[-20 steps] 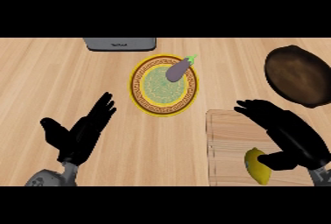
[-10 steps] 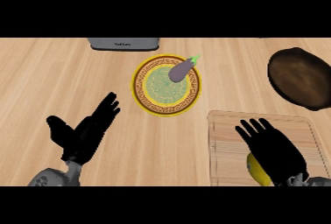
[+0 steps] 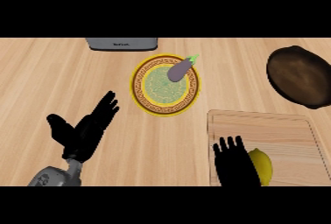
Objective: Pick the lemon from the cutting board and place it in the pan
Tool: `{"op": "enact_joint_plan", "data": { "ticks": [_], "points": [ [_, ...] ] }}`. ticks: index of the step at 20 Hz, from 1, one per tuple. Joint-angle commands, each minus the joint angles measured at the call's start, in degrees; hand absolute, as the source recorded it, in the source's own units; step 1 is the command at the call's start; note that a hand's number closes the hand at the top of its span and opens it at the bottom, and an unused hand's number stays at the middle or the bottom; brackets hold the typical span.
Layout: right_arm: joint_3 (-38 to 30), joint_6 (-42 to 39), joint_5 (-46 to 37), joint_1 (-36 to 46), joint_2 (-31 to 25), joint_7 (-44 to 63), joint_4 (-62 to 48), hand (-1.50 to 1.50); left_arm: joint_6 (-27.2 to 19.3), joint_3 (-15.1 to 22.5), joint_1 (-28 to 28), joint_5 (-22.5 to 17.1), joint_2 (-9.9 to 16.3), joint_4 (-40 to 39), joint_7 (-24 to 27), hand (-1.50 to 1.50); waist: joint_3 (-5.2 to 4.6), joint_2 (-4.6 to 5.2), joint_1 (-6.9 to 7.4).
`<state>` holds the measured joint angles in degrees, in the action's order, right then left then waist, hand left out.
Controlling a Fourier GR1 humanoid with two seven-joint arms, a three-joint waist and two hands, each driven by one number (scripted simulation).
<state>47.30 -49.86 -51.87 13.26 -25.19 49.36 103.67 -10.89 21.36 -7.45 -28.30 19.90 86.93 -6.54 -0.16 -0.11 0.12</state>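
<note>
A yellow lemon lies near the front edge of the light wooden cutting board at the lower right. My right hand lies flat on the board just left of the lemon, fingers straight and pointing away from me, partly covering the lemon's left side. The dark round pan sits at the far right, beyond the board, with nothing in it. My left hand rests open over the counter at the lower left.
A yellow patterned plate with a purple eggplant on it stands in the middle. A grey appliance sits at the back edge.
My right hand has drawn back toward the lower edge and now lies left of the lemon, leaving more of the lemon showing. The left hand has shifted slightly right.
</note>
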Motion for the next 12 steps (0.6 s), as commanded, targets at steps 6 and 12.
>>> {"op": "enact_joint_plan", "data": {
  "ticks": [6,12],
  "points": [
    [2.99,-6.87,-9.11,-4.8,9.36,12.02,-0.83,-1.5,1.52,-0.35,1.49,1.89,-1.31,-0.33,0.56,0.0,0.11,-0.03,-0.38],
    [2.2,-3.36,-16.37,-3.66,2.09,6.34,-4.45,-1.5,1.82,-1.97,2.43,1.57,-1.23,1.61,-0.48,0.0,0.16,-0.01,-0.06]
  ]
}}
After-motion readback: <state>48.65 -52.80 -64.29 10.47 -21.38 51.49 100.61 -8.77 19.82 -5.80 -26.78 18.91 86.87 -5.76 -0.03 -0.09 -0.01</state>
